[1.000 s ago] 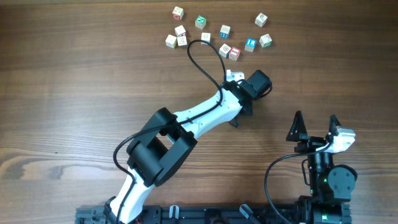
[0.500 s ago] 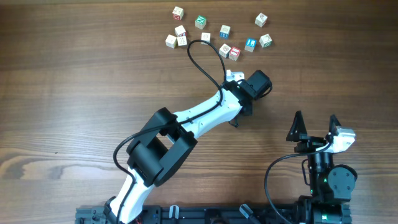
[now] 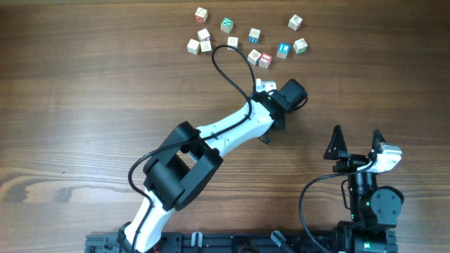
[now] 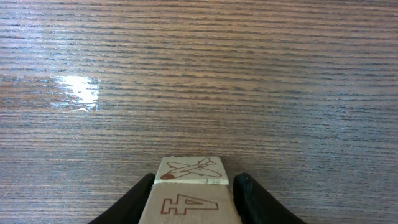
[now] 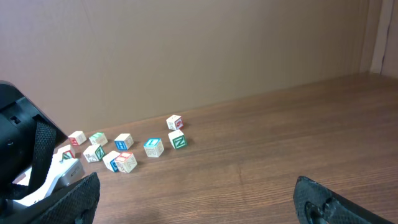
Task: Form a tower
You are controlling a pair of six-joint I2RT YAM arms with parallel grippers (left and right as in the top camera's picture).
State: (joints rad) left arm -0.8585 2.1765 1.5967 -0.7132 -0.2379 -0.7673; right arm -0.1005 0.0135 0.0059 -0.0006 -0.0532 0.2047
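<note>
Overhead: the left gripper [image 3: 267, 88] sits right of centre, closed around one cube [image 3: 261, 85]. The loose cubes [image 3: 254, 34] lie scattered along the top edge of the table [image 3: 84, 105], and a two-cube tower stands at the left gripper. The right gripper [image 3: 356, 143] hangs at lower right, jaws spread and empty.

Left wrist: at bottom centre the fingers [image 4: 138, 202] press both sides of the cube, an aeroplane on the side of the cube beneath. The grip should probably be square and firm before lifting.

Right wrist: the loose cubes lie mid-left, none stacked.
</note>
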